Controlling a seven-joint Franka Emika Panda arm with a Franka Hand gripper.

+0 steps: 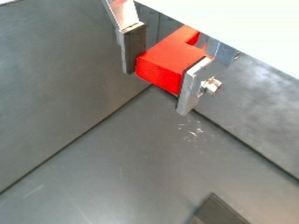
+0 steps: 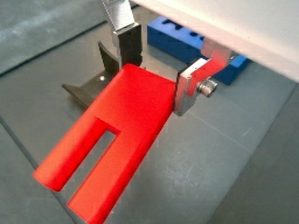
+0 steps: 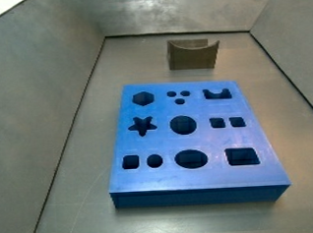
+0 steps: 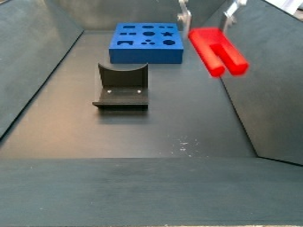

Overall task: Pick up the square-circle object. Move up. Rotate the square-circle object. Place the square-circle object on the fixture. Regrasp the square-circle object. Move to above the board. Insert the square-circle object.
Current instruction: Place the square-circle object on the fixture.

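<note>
In a wrist view the gripper [image 1: 163, 72] is clamped on the square-circle object [image 1: 170, 59]; another wrist view shows its legs hanging free, so a sloppy rotation could make it slip in the pads. In a side view it hangs high at the right, well apart from the fixture [image 4: 122, 87] and the far board [image 4: 148, 43]; nothing blocks the way down

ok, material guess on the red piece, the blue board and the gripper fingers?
Square-circle object, held in the gripper above the floor: likely plastic, uniform glossy red, crisp molded edges. Board: probably plastic too, flat matte blue, clean-cut holes. Fingers: look like brushed metal plates, silver with a screw head; dark pads, maybe rubber.
</note>
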